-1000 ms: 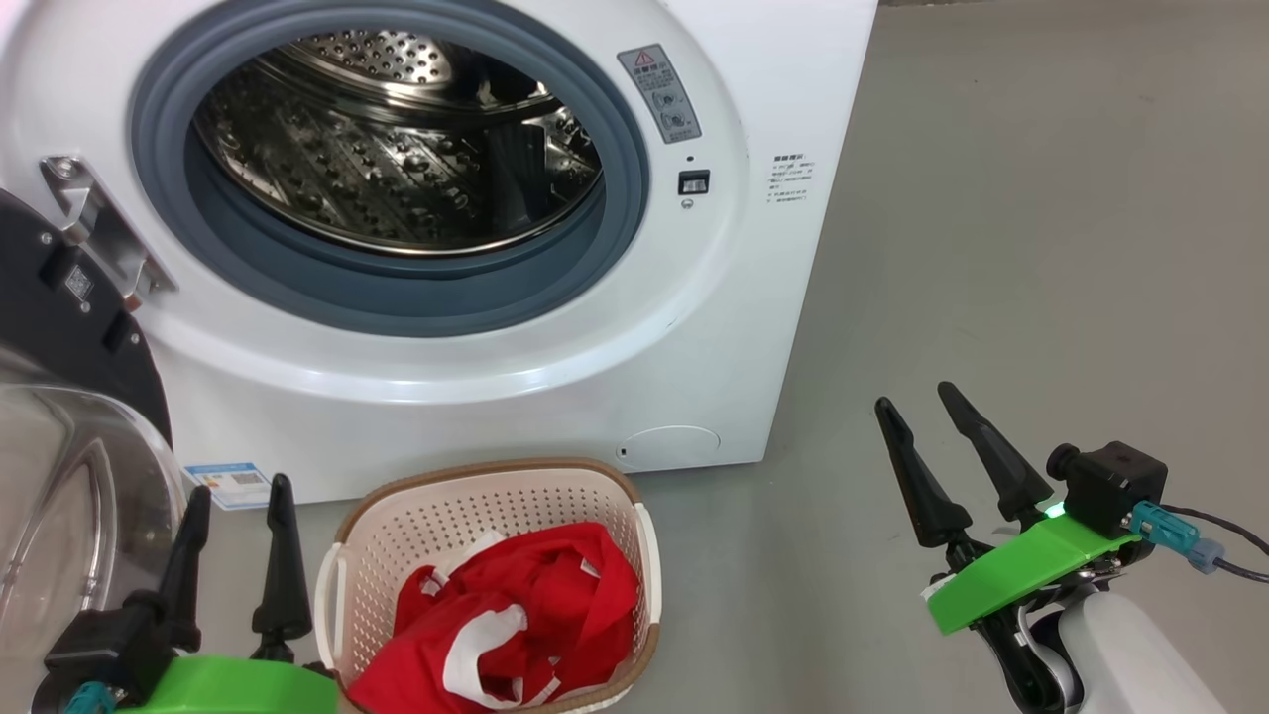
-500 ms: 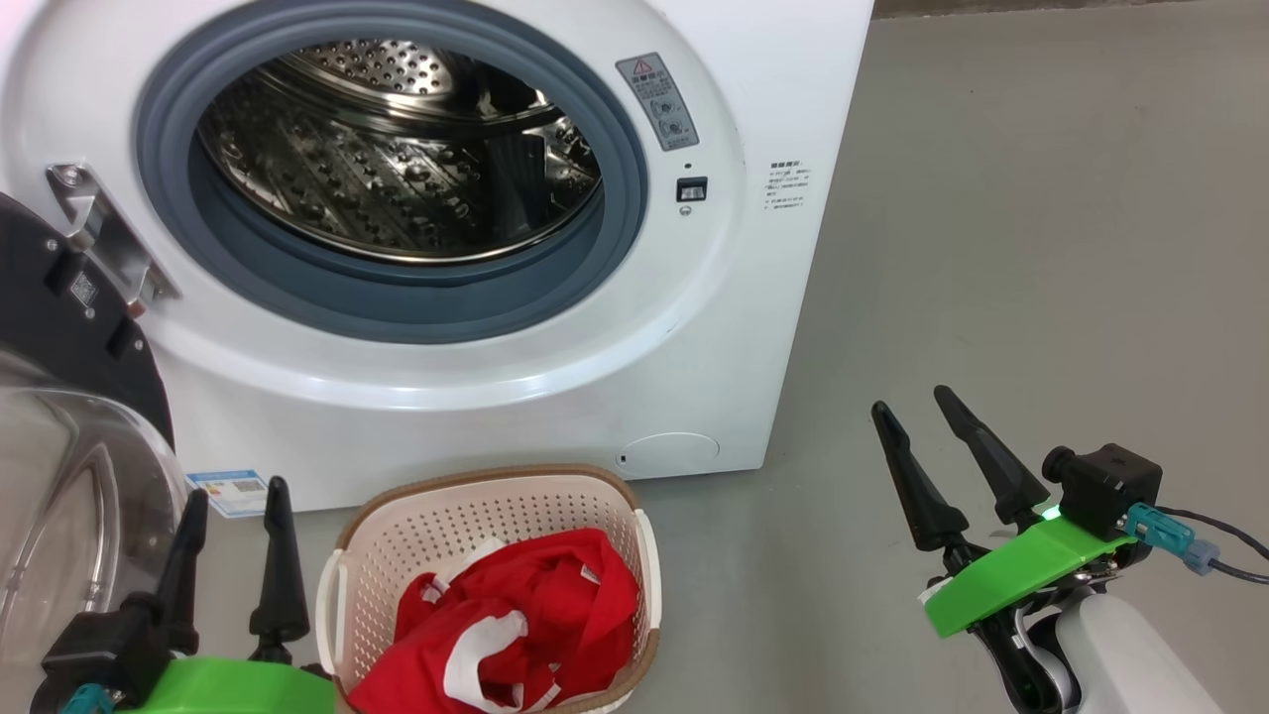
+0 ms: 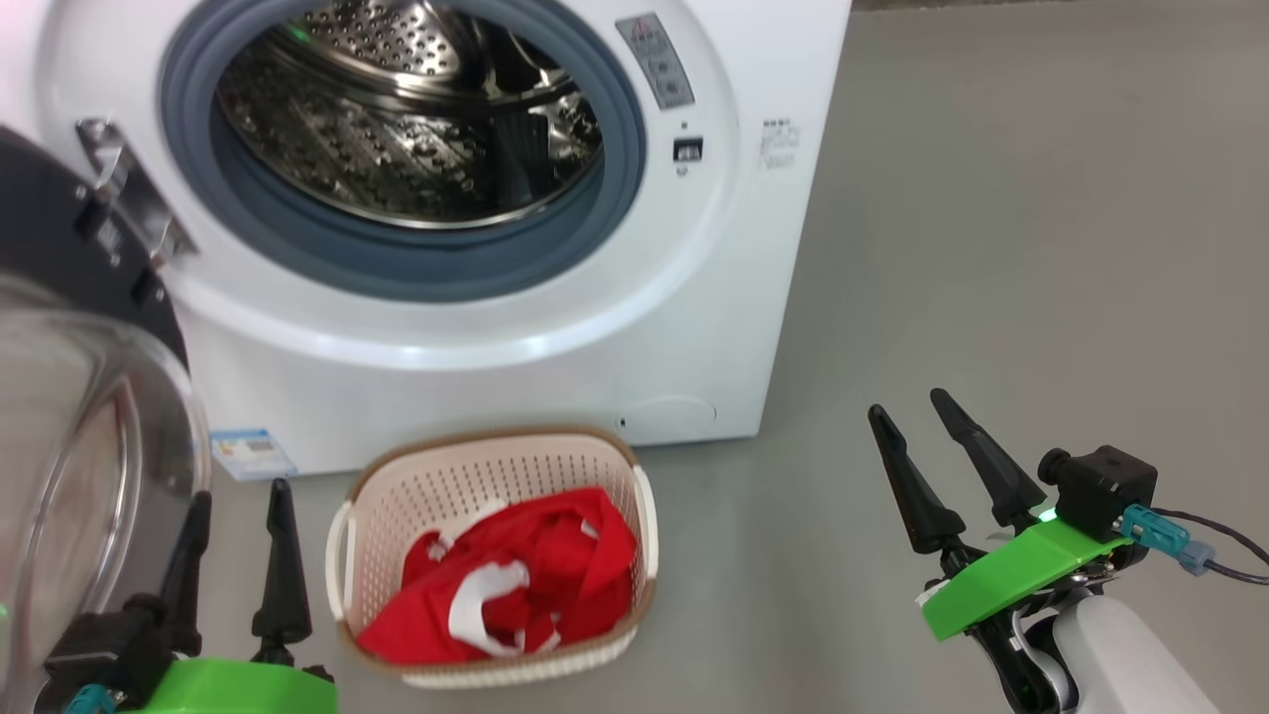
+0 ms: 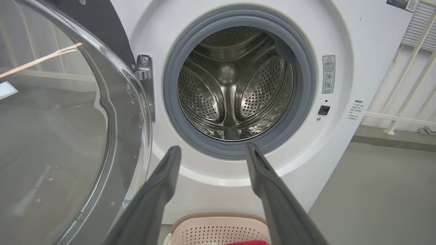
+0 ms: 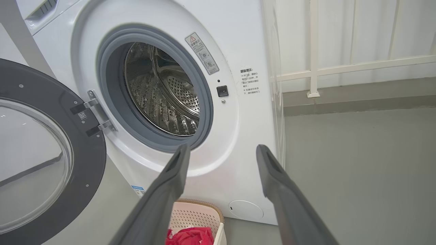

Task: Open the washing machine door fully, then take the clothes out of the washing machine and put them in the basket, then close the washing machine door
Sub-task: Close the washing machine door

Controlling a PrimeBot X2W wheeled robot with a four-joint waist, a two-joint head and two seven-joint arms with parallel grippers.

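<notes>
Here, left claw (image 3: 241,491) and right claw (image 3: 905,401), both spread open. The basket (image 3: 486,437) with the red clothes (image 3: 516,575) sits between them, just beside the left claw; the washing machine (image 3: 496,377) stands beyond their fingertips, the washing machine door (image 3: 59,228) swung open beside the left claw

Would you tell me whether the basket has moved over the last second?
No: the basket stands as before in front of the washing machine; the head camera shifted instead.
</notes>
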